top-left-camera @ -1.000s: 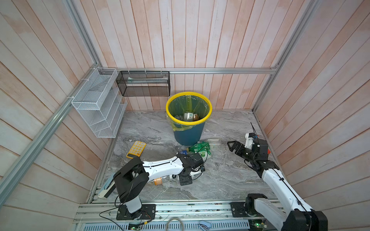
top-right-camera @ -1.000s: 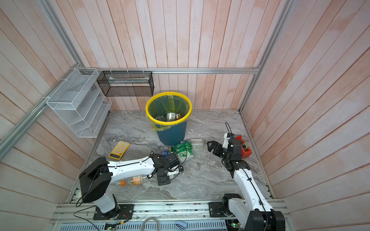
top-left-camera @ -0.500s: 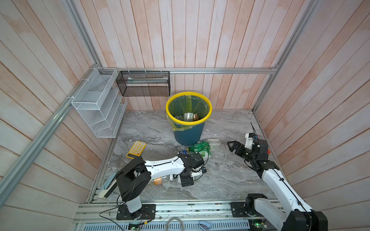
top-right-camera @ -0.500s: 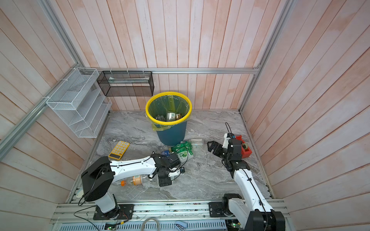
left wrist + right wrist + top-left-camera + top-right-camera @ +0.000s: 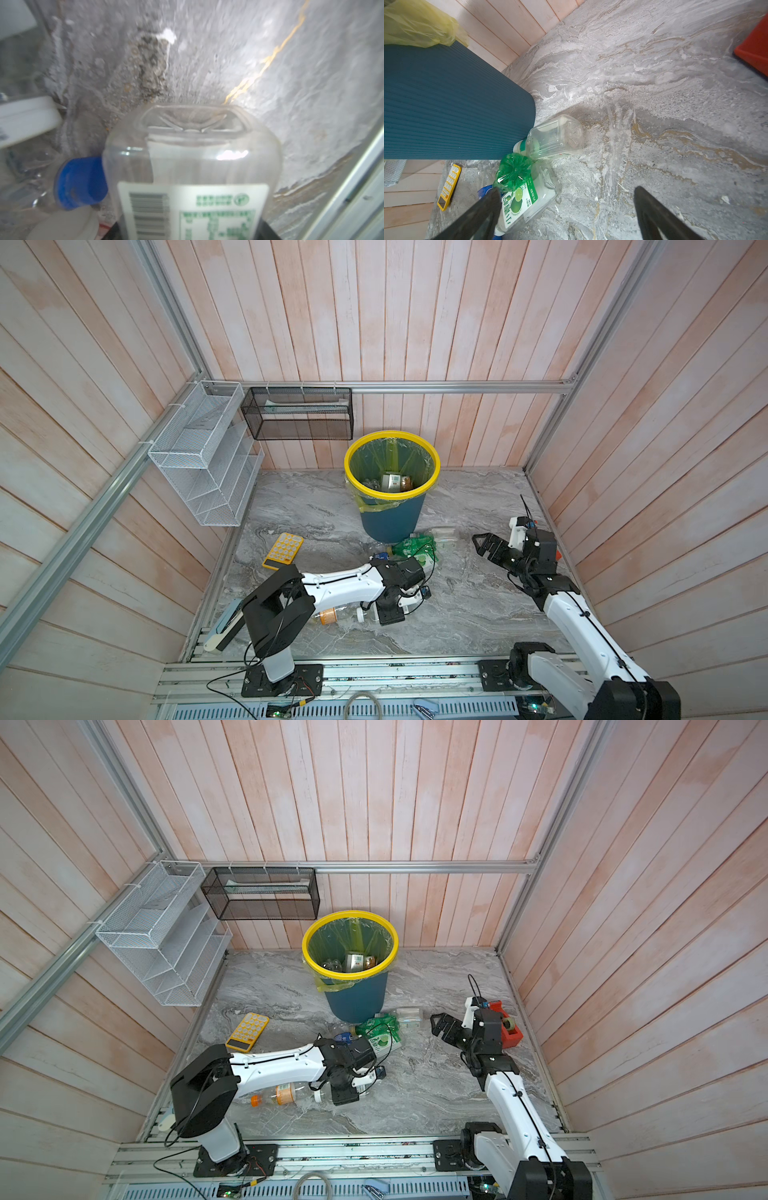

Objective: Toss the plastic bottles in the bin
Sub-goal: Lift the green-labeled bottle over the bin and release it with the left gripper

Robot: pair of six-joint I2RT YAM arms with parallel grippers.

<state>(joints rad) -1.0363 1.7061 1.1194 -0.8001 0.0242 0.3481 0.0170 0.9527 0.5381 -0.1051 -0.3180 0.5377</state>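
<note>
The left gripper [image 5: 388, 612] is down on the worktop [image 5: 465, 614] with a clear white-labelled bottle [image 5: 193, 162] lying between its jaws; whether they press it yet I cannot tell. The right gripper [image 5: 564, 188] hangs wide open above the worktop, near a green bottle [image 5: 513, 172] and a second clear bottle [image 5: 554, 137] lying at the foot of the bin [image 5: 392, 522]. Other bottles [image 5: 392, 482] lie inside the bin.

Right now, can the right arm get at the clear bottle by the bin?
Probably yes: the open right pincer faces the clear bottle across bare table; the bin and green bottle sit beyond it.
</note>
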